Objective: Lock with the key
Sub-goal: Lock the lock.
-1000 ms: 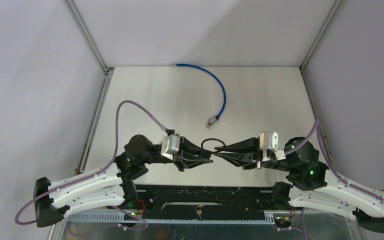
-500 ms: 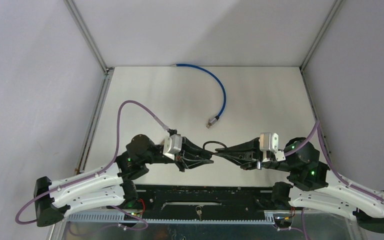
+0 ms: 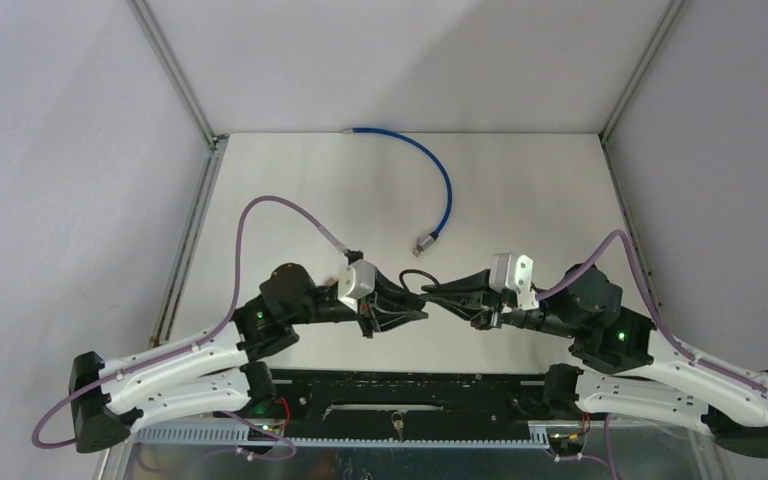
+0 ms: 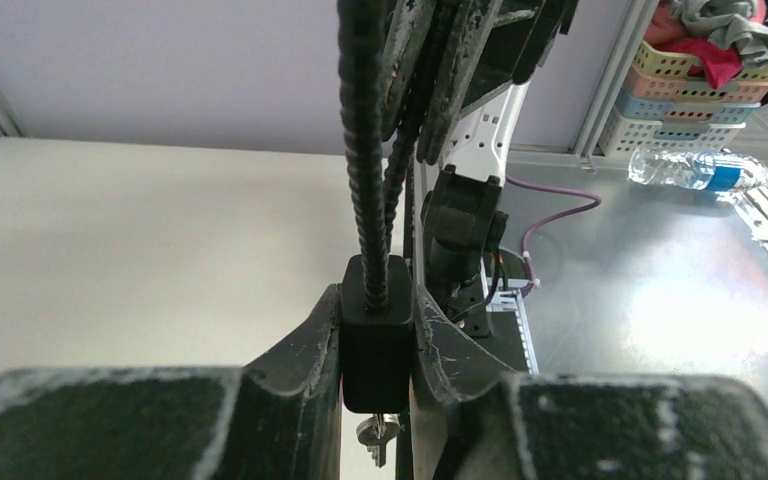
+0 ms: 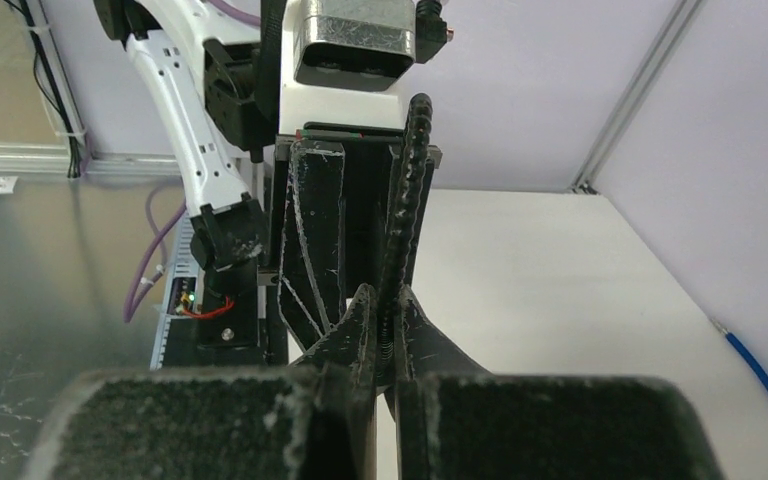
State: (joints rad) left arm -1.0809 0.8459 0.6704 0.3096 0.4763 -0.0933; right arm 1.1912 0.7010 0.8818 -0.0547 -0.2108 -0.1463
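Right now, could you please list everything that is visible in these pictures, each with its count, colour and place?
lock body: one, black, clamped between the left gripper's fingers
lock cable: one, black and ribbed, runs from the lock body to the right gripper
key: one, silver, under the lock body, seemingly inserted
blue cable: one, blue with a metal plug, curved on the far part of the table
table: one, off-white, in front of the arms
water bottle: one, clear with a blue label, lying on the metal surface
baskets: several, pastel, stacked beyond the bottle
left gripper: one, black, shut on the lock body
right gripper: one, black, shut on the lock cable
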